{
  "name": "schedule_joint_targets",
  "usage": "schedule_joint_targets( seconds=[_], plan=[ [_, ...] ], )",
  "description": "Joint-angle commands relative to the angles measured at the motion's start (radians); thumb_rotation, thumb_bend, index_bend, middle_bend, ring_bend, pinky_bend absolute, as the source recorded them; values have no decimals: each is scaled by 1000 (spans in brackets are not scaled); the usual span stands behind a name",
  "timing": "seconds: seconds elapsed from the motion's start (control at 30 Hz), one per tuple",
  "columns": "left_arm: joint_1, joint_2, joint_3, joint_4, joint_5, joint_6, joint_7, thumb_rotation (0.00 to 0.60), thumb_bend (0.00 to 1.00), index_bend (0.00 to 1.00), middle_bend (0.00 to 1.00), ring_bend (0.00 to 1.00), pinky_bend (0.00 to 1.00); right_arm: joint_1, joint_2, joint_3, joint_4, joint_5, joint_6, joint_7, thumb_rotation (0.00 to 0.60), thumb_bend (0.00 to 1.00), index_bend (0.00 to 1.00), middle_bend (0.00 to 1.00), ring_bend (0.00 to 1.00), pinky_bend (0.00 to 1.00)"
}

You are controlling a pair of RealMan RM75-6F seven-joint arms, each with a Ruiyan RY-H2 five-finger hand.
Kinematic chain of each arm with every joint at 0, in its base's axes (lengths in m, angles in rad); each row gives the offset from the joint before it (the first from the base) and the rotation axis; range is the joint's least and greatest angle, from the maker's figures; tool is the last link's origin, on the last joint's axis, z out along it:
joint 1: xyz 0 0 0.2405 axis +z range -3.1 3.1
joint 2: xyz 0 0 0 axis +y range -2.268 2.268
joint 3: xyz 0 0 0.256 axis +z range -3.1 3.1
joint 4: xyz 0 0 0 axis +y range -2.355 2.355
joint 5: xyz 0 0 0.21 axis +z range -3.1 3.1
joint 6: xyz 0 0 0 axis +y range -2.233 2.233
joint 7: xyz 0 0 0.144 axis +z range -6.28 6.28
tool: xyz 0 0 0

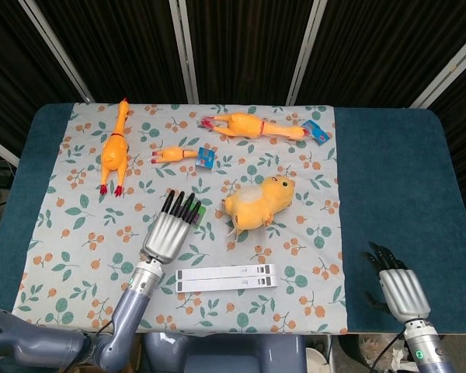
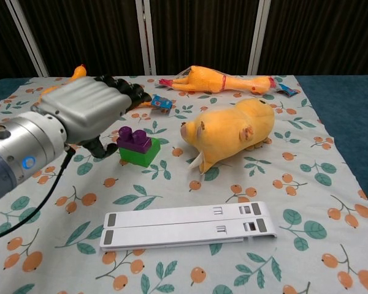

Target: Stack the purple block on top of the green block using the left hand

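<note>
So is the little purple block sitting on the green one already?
Yes: the purple block sits on the green block; the left hand holds nothing.

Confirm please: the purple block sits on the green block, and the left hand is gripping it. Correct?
Not quite. The purple block does sit on the green block, but the left hand is not gripping it; the chest view shows the hand raised clear of it.
</note>
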Motion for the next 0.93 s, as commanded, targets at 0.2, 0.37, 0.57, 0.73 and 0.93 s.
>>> schedule_joint_targets(
  seconds=[0.2,0.37,0.57,0.73,0.93],
  plan=[
    [99,182,79,-284,94,120,-13,600,405,0,0,0,0,-6,10,2,-5,-5,16,17,600,293,185,77,86,271],
    [228,333,262,-370,260,170,-204,600,399,0,0,0,0,-7,12,1,-2,-15,20,27,600,293,185,77,86,271],
    [381,395,399,-251,454,257,-548,600,399,0,0,0,0,-8,14,-1,-4,-31,30,29,600,293,185,77,86,271],
    [485,407,434,-84,536,334,-778,600,399,0,0,0,0,-12,14,0,-3,-35,41,25,600,294,185,77,87,271],
    [528,418,398,-36,546,352,-801,600,399,0,0,0,0,-14,17,8,2,-31,50,28,600,293,185,77,86,271]
  ],
)
